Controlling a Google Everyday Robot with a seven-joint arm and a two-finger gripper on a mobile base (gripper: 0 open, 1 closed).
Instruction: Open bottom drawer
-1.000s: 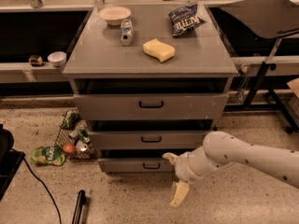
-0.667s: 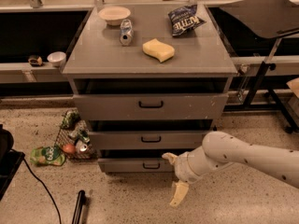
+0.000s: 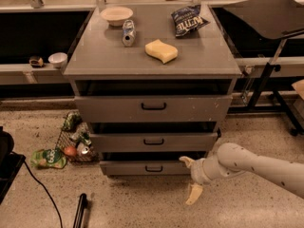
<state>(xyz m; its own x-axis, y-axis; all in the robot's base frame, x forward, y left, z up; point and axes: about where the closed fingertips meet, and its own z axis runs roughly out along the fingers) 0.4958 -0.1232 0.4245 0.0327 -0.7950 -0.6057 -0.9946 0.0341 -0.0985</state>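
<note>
The gripper is being moved lower than a second ago, just right of the bottom drawer [image 3: 124, 168], its fingers [image 3: 194, 194] spread wide and empty. The handle [image 3: 153, 168] is not being gripped, so opening is probably still being approached.

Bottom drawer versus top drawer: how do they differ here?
The top drawer has the taller, wider front and bigger handle; the bottom drawer has the shortest front and a small handle. The gripper, open, sits by the bottom drawer's right end, off its handle, well below the top drawer. Both are grey with centred black handles.
</note>
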